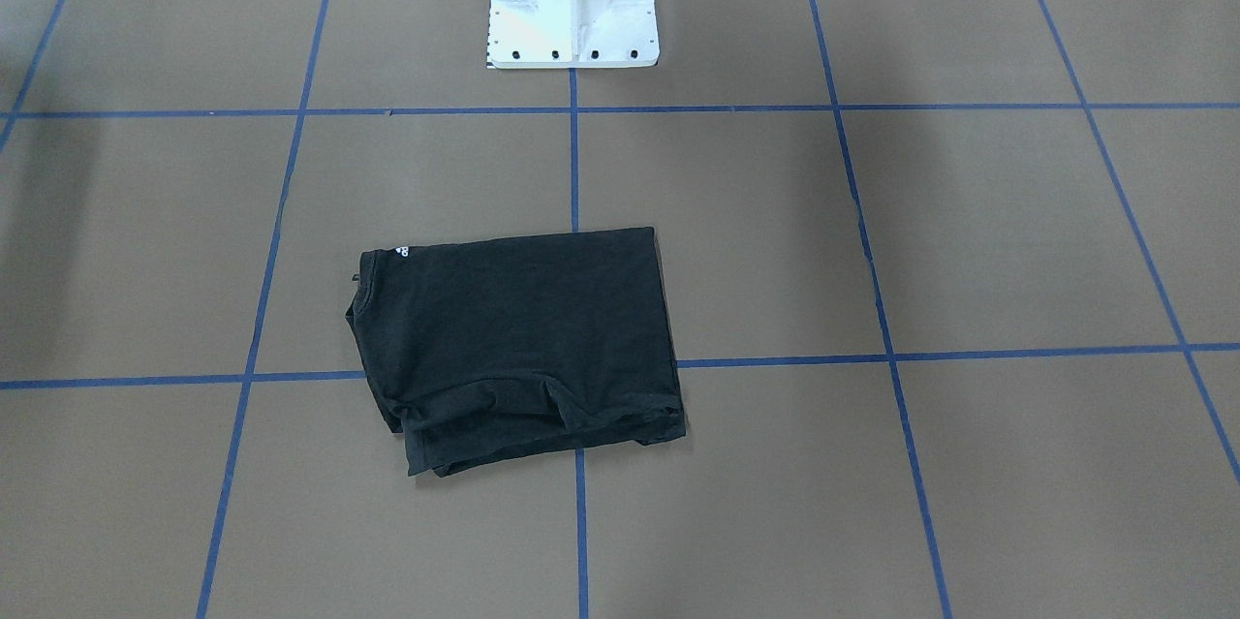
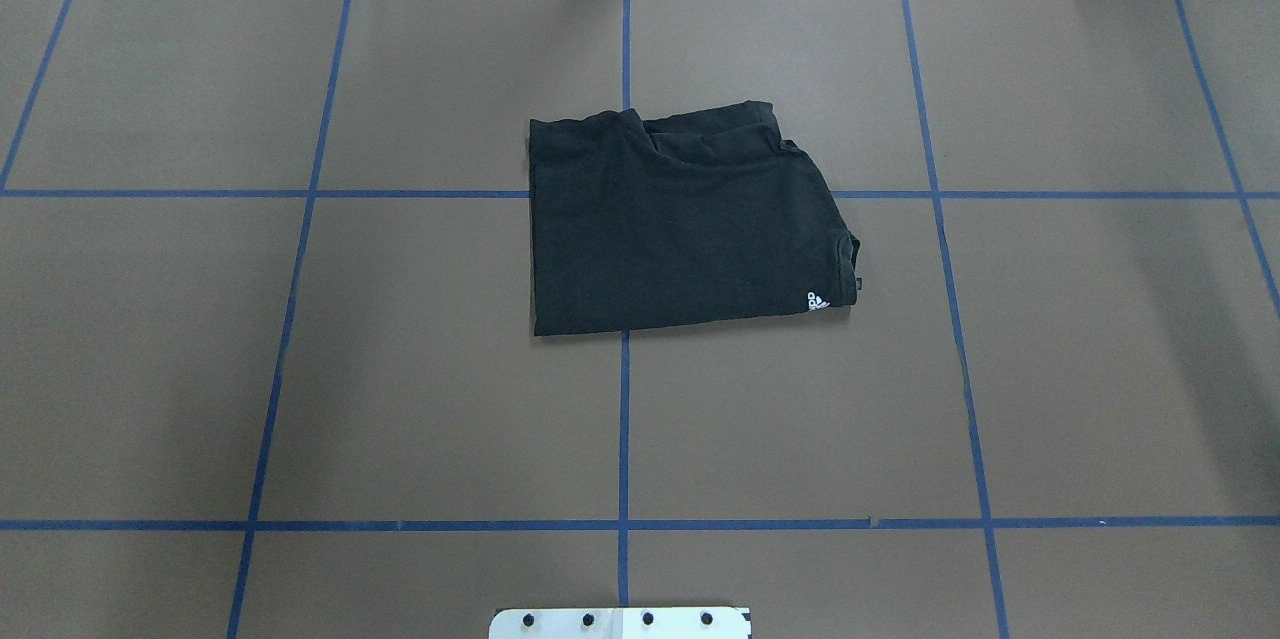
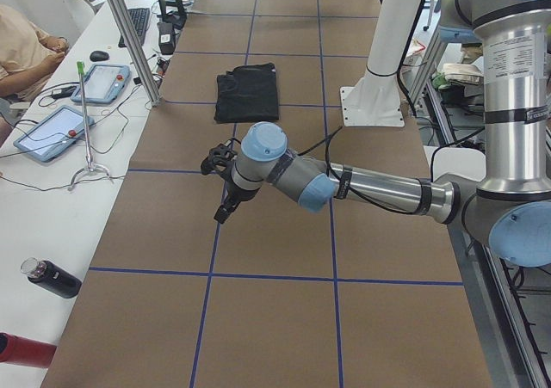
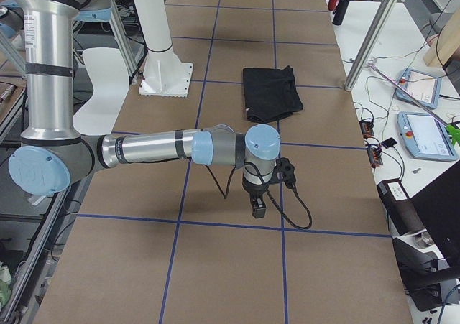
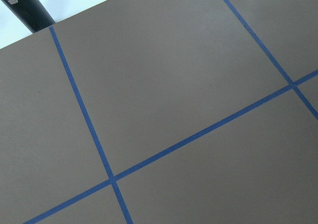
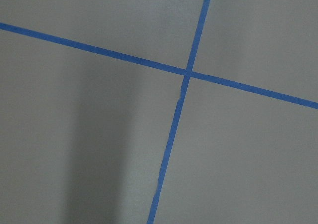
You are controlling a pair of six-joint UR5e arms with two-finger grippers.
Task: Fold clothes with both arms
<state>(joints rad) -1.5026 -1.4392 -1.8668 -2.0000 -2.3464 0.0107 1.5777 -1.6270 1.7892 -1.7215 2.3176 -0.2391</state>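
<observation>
The black T-shirt [image 2: 680,219] lies folded into a rough rectangle on the brown table [image 2: 400,369]. It sits out in front of the white base mount [image 2: 620,622], across the blue tape line [image 2: 624,419] that runs forward from the mount. A small white logo [image 2: 817,302] marks a shirt corner on the side facing the mount; it is too small to read. The left gripper [image 3: 222,214] hangs off to the mount's left and the right gripper [image 4: 258,209] to its right, both well apart from the shirt. Whether their jaws are wide or narrow cannot be told.
</observation>
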